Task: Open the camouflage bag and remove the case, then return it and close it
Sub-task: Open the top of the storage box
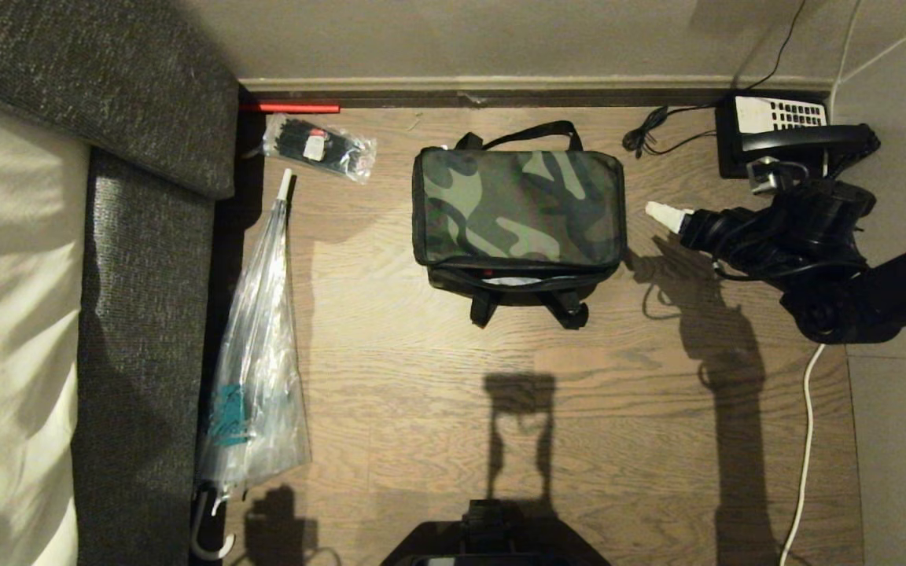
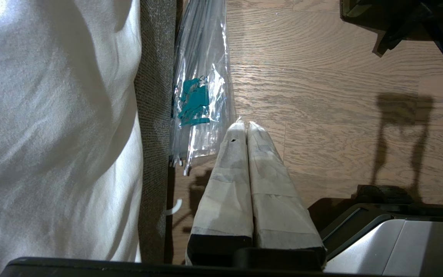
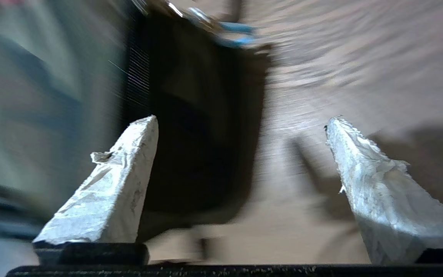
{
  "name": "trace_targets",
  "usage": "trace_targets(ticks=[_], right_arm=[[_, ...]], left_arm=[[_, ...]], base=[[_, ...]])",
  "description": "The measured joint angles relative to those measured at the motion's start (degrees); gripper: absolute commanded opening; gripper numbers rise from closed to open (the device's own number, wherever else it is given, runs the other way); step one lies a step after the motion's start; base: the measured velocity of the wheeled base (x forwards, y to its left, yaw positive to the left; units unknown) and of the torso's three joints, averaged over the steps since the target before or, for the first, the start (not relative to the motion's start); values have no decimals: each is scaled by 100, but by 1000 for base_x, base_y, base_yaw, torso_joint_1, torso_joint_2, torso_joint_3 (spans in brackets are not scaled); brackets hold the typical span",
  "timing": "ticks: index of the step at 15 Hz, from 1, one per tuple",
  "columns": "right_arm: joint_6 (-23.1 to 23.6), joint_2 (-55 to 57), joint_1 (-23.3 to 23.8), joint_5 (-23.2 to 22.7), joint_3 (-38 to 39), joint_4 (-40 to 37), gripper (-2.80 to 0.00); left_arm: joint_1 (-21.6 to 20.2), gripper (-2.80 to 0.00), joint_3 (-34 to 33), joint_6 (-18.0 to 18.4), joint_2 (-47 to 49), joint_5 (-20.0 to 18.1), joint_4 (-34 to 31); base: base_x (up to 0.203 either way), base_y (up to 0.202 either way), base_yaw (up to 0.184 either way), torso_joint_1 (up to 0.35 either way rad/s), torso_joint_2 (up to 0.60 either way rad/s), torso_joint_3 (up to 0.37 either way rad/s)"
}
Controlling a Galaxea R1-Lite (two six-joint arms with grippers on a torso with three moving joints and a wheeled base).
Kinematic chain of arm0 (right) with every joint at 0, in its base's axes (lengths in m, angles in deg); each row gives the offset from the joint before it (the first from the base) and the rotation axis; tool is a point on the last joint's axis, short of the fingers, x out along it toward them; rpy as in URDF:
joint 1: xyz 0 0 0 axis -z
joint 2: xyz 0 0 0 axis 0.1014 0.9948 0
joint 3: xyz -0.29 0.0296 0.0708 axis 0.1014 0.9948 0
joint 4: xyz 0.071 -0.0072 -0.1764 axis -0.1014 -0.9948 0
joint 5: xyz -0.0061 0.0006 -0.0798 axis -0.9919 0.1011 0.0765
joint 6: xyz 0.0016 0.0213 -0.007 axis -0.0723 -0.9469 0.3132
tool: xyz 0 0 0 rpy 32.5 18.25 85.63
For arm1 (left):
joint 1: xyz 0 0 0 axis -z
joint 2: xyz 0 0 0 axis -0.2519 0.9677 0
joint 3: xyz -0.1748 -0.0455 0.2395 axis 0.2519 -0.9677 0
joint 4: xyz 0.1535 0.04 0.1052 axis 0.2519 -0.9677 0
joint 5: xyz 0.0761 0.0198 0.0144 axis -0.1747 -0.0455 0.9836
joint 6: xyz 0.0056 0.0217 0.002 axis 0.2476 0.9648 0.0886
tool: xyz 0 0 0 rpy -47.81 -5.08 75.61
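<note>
The camouflage bag sits on the wooden floor with its green-and-black lid lying down. A narrow gap along its near edge shows a light lining. The case is hidden. My right gripper hovers just to the right of the bag, apart from it. In the right wrist view this gripper is open and holds nothing, with the bag's black side beyond one finger. My left gripper is shut and empty, parked high beside the bed, and a corner of the bag shows far off.
A black desk telephone with its cords lies behind the right arm. A clear folded umbrella and a packet of black ties lie left of the bag, along the grey bed frame. A white cable runs at the right.
</note>
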Motion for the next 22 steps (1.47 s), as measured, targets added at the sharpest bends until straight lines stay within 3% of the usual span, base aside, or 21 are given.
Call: trace_targets(ticks=[4,8,10,15,22], right_arm=[[-2324,-398,-66,-423,370,-89,0],[-3766,-533,-464,-633,390,-83,0],[-3975,-552,-662,-757,384,-23,0],[-3954,-489,-803,-813,318,-29,0],[-3852,-456,-561,-1097,228,-56,0]], left_arm=[[0,-280,0,1,0,0,2],[0,-280,0,4,0,2,0],[0,-280,0,1,0,0,2],[0,-280,0,-1,0,0,0],[0,-280,0,1,0,2,2]], base=[[0,0,0,0,0,0],[0,0,0,0,0,0],[0,0,0,0,0,0],[0,0,0,0,0,0],[0,0,0,0,0,0]])
